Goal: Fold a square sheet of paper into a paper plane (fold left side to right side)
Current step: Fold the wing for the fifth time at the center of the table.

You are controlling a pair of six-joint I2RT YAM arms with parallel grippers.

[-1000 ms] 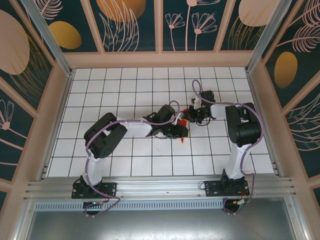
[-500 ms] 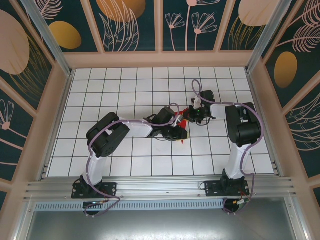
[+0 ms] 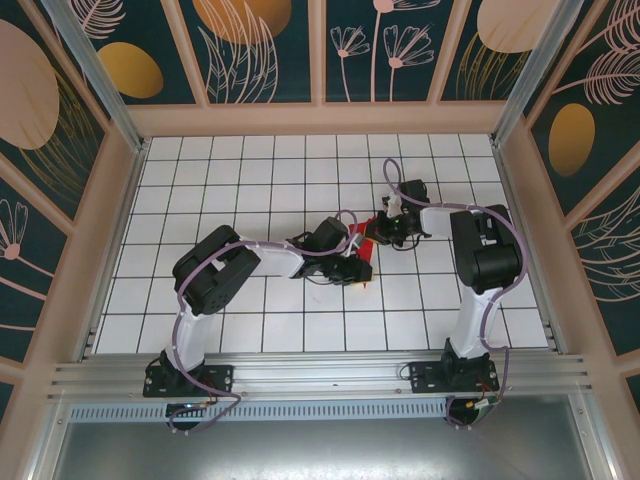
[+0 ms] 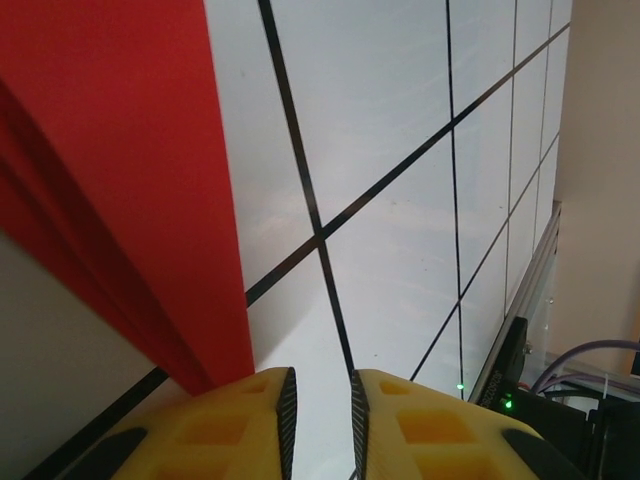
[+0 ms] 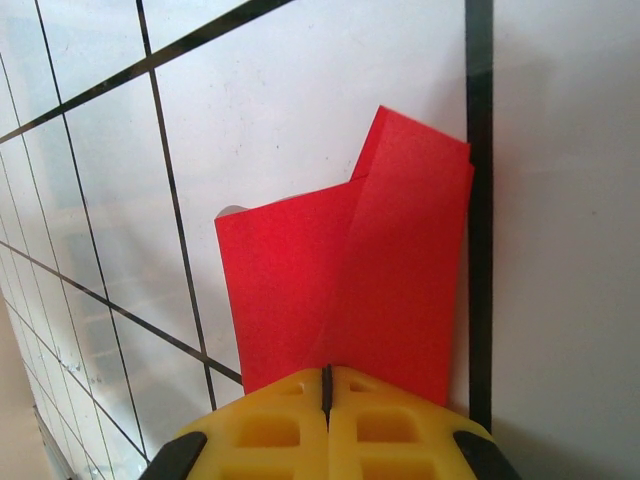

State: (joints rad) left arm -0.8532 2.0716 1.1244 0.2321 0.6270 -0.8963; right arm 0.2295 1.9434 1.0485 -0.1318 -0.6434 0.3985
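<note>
**Hand state.** The right hand (image 5: 326, 388) is fully closed. Its yellow fingers (image 5: 270, 430) meet on top of the paper (image 5: 340, 280) and press it down. The left hand (image 4: 320, 412) is almost closed, with a narrow slit left between its fingers. Nothing shows in that slit. The red edge runs down to the outer side of its left finger, and whether it touches cannot be told.

**Position of the paper.** The paper lies flat on the bench (image 4: 400, 120) between the two hands, near the middle of the grid. It is already folded: one layer overlaps another along a slanted crease, and stacked layers show in the left wrist view.

**Change.** Over the last second the left arm (image 3: 270, 255) has drawn in slightly. Its elbow has moved toward the centre and its wrist toward the near edge. The right arm (image 3: 480, 250) has kept its place.

**Meaning for the task.** Judged from this, the right hand anchors the paper while the left hand repositions along the fold. The crease is probably being set, not started. The plane is not yet finished.

**Markings.** No brand, label or writing can be read. The paper is plain. The bench carries black grid lines (image 4: 300, 180) only. The walls (image 3: 260, 50) carry a plant pattern without text. Two small green lamps (image 4: 460, 385) glow beyond the bench edge.
</note>
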